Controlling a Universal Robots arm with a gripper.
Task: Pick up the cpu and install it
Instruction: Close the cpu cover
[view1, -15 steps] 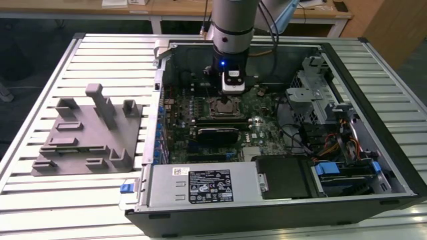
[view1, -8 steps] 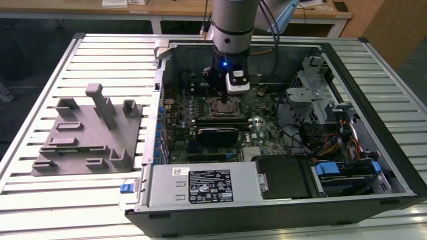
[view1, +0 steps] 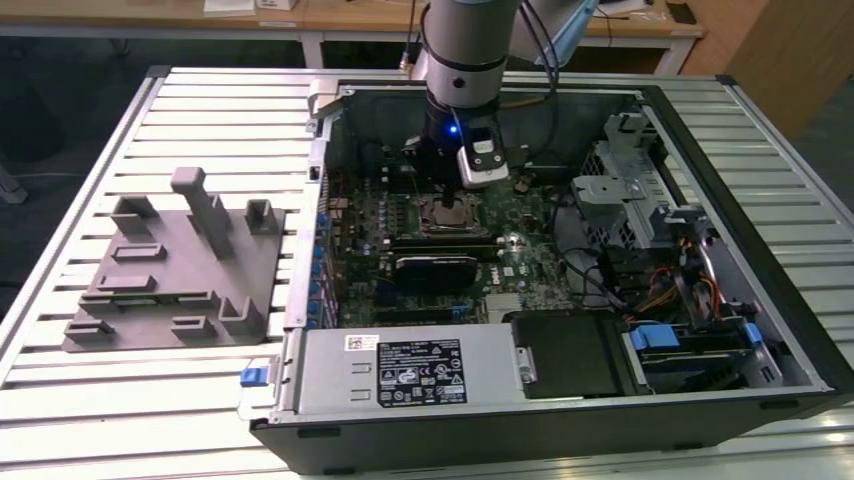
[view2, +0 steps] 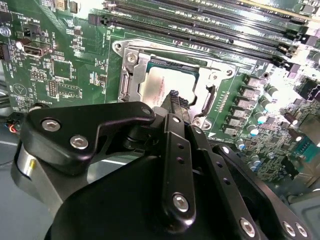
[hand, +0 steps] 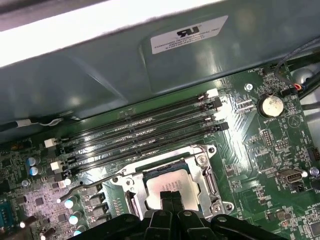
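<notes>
The cpu (hand: 176, 187) lies flat inside the socket frame (hand: 206, 172), square to its edges, on the motherboard (hand: 260, 150). The gripper (hand: 170, 198) stands over the cpu's top with its fingers pressed together, holding nothing (whether the tips touch the metal I cannot tell). Seating it well, I judge, calls for light, straight-down pressure with no sideways drag.
</notes>
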